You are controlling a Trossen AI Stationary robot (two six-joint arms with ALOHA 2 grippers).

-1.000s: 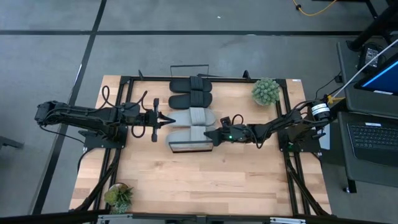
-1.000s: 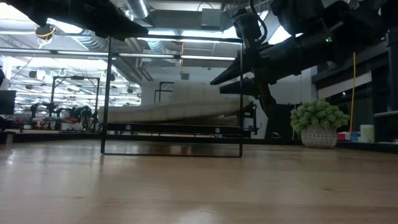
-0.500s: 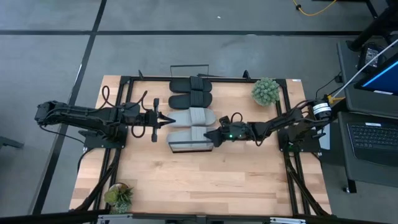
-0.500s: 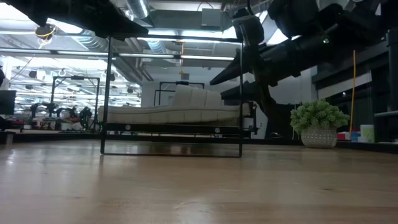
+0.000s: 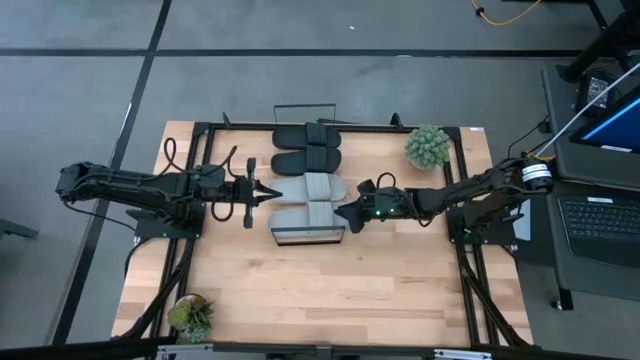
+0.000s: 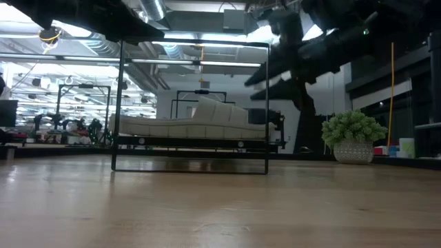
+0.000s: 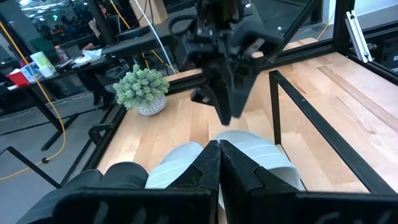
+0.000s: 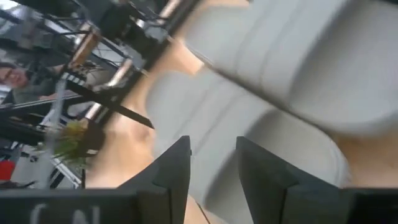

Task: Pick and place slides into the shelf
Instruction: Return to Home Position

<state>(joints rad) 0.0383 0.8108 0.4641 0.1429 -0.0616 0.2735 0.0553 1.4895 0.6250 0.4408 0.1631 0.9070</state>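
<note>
Hovering beside grey slides [image 5: 310, 200], right claw [image 5: 344, 213] released; left claw [image 5: 279, 192] clenched; plant [image 5: 427, 147] nearby.

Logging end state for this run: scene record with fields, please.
black slides: two, on shelf, far end
grey slides: two, on shelf, beside the black pair
left end effector: shut, empty, at grey slides' left side
right end effector: open, empty, at grey slides' right side
potted plants: two, at table corners

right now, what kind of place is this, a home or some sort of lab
Probably a robotics lab or workshop: exposed ceiling ducts, a laptop beside the table, and a taped concrete floor.
</note>
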